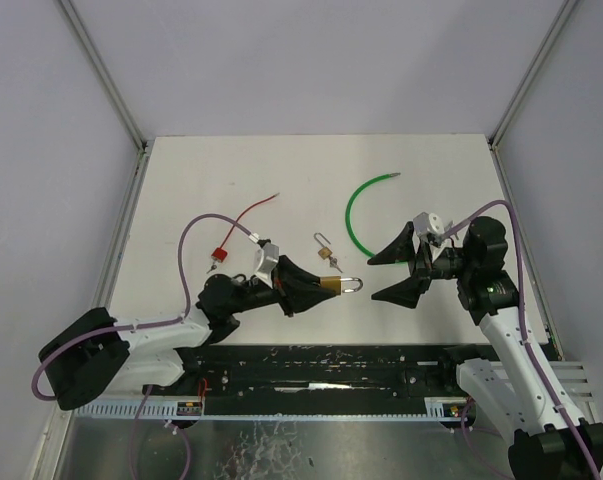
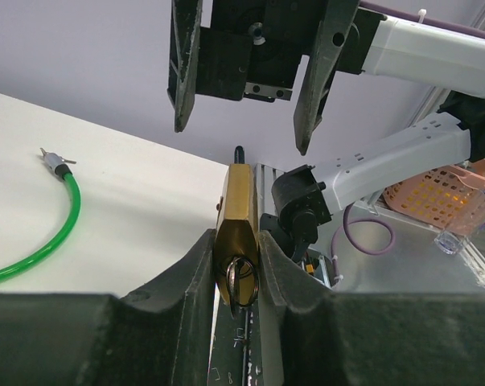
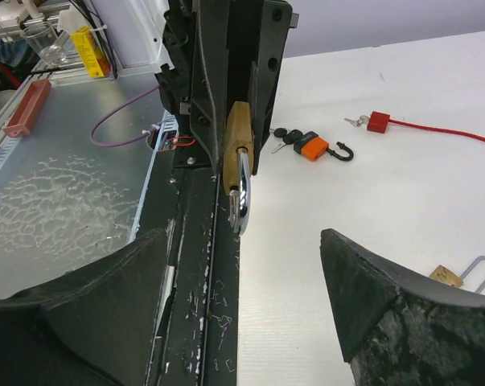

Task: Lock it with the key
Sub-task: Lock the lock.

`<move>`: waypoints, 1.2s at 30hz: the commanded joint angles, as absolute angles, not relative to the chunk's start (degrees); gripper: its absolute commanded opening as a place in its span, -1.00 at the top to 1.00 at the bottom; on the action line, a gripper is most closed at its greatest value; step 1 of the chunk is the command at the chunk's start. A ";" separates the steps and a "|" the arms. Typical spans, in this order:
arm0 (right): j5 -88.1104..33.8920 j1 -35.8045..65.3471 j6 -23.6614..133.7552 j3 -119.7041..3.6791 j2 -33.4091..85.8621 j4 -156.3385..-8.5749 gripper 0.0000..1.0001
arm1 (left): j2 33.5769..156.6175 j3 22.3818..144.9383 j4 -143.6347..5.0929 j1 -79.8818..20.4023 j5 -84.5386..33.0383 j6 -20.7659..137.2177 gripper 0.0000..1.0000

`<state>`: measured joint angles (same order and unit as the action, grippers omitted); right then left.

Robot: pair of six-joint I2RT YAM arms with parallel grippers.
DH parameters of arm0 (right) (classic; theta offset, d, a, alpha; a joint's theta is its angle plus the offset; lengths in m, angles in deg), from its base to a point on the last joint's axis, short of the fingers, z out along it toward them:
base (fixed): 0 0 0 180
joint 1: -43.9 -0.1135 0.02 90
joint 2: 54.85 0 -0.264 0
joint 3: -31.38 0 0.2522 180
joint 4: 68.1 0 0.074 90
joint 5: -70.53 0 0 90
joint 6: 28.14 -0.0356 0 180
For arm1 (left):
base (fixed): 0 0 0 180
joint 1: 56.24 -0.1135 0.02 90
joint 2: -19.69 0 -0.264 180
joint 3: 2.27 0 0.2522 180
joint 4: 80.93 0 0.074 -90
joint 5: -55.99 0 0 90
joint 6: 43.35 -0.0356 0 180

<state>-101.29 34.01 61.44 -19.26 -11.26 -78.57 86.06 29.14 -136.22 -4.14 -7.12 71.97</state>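
Observation:
My left gripper [image 1: 319, 286] is shut on a brass padlock [image 1: 332, 285] and holds it flat above the table's front edge, with the silver shackle [image 1: 352, 287] pointing right. In the left wrist view the padlock body [image 2: 238, 211] sits between my fingers, and a key with its ring [image 2: 243, 279] hangs at the padlock's near end. My right gripper [image 1: 394, 274] is open and empty just right of the shackle, apart from it. In the right wrist view the padlock [image 3: 239, 138] and shackle [image 3: 241, 195] face my open jaws; one shackle leg looks free.
A small brass padlock [image 1: 324, 252] with a key lies on the table and also shows in the right wrist view [image 3: 446, 276]. There is a green cable [image 1: 357, 217], a red cable lock [image 1: 219, 253] and an orange padlock with black keys [image 3: 313, 147]. A black rail [image 1: 321, 365] runs along the near edge.

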 commanded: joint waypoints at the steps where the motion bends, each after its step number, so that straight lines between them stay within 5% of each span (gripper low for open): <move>1: -99.85 32.76 61.31 -19.31 -11.49 -77.47 -0.62 | 86.73 31.51 -144.34 -3.45 -9.91 72.84 0.99; 19: -99.55 29.52 55.29 -16.26 -10.31 -69.73 0.34 | 90.30 34.36 -144.45 -2.09 -11.76 72.27 0.99; 28: -100.22 28.72 55.01 -16.32 -9.91 -69.26 0.98 | 90.91 35.06 -144.72 -2.00 -10.46 70.98 0.99; 36: -100.25 28.60 53.64 -15.87 -10.35 -67.04 1.00 | 92.42 36.42 -144.67 -1.99 -8.55 70.70 0.99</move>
